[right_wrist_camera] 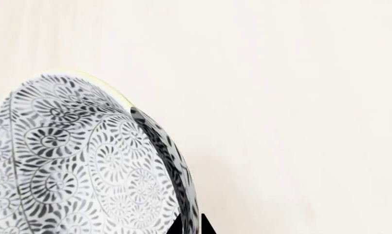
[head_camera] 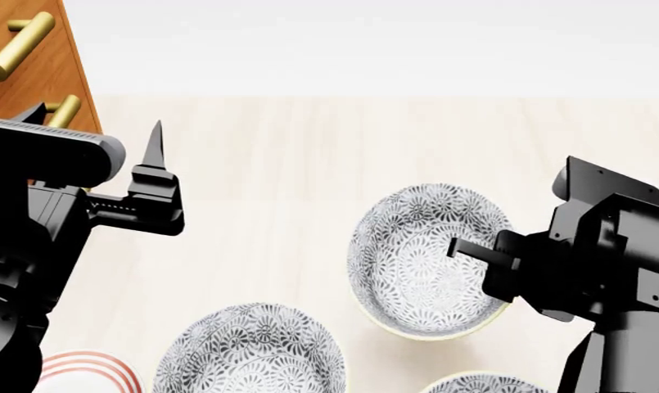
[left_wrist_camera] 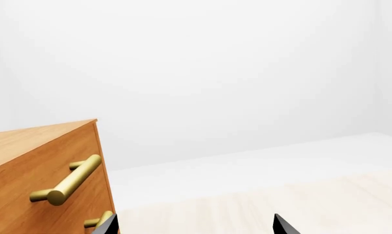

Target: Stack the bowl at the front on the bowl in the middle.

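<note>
Pale wood worktop [head_camera: 307,164] with a drawer cabinet [head_camera: 29,74] at the far left. Carry step, looks like: the front bowl [head_camera: 422,262] hangs tilted over the worktop, rim pinched in the right tool [head_camera: 466,250]. Two matching bowls sit nearer the robot, one left [head_camera: 250,354], one right [head_camera: 485,385]; can't tell which is the middle one. Next: centre over it, level, lower. Left tool [left_wrist_camera: 194,226] is spread, empty.

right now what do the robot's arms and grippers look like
Both arms are matte black and blocky, built from angular housings. The left gripper has thin, pointed black fingers like blades; a grey rounded band edges the left arm. The right gripper is equally black and boxy. No cables or markings are visible.
</note>
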